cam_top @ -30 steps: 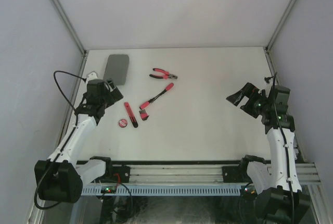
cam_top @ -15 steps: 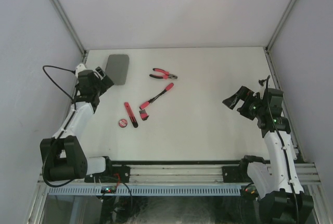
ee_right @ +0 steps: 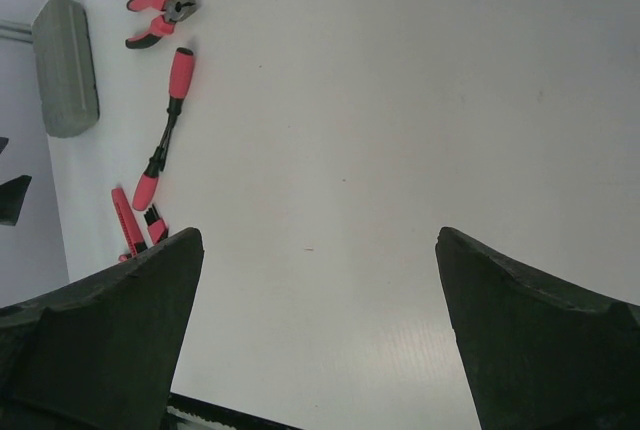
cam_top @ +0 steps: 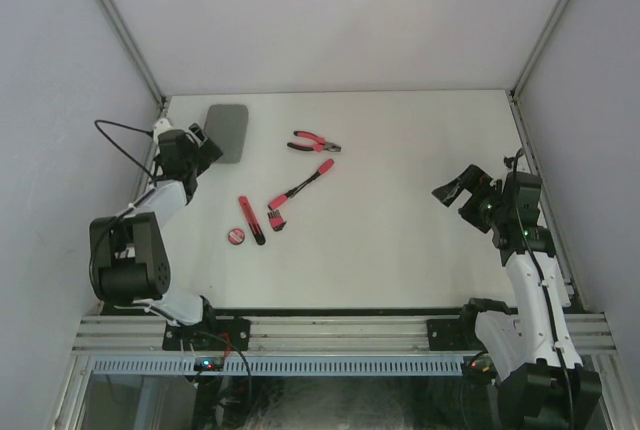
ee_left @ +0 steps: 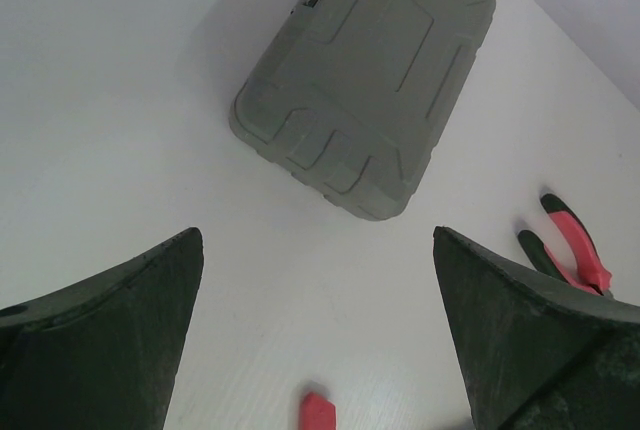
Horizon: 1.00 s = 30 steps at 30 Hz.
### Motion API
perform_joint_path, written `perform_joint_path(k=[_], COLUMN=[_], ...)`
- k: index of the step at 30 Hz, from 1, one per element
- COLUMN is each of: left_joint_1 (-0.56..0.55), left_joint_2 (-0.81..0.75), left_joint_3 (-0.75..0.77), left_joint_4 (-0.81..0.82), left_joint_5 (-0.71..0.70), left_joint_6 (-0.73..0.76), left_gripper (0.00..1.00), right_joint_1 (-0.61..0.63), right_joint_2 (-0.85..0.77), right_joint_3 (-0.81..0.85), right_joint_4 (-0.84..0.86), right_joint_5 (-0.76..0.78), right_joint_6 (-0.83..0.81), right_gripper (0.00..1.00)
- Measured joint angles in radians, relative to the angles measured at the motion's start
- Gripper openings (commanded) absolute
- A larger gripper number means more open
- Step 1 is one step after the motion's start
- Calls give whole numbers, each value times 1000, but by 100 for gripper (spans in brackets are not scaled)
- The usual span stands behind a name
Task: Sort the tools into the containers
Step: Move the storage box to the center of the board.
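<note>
Noted left tool point(cam_top: 204, 146) moved away from the near edge toward the grey case point(cam_top: 227, 131), ending just beside its near end. Noted left elbow swung back to the worktop point(cam_top: 400, 250)'s left edge. Recorded right tool point(cam_top: 456, 186) dipped slightly.

Right of the closed tool case point(cam_top: 227, 131), scattered tools point(cam_top: 300, 187) obstruct the counter point(cam_top: 420, 240); farther right of it, bare surface offers free passage.
</note>
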<state>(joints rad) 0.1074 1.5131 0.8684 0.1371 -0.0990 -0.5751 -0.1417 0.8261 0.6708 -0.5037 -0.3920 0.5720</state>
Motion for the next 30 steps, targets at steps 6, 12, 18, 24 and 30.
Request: perform_joint_path(k=[6,12,18,24,30], left_joint_1=[21,72,116,124,126], left_joint_2=[114,212,324,452,613], left_joint_3=[71,169,303,491,719], left_joint_4=[40,82,80,17,-105], left_joint_5=[30,85,140,181,262], left_joint_6=[10,11,39,75,100], left_gripper=[100,100,100,100,100], right_joint_1=[1,2,7,13,14], right_joint_2=[-16,-14,-11,-30,-33], right_joint_3=[-33,-33,-33,-33,-33], right_joint_4=[14,15,14,13,14], right_joint_5=[20,9,-13,-13,-24], right_joint_6=[32,21,-22,-62,-74], right_gripper=[100,100,100,100,100])
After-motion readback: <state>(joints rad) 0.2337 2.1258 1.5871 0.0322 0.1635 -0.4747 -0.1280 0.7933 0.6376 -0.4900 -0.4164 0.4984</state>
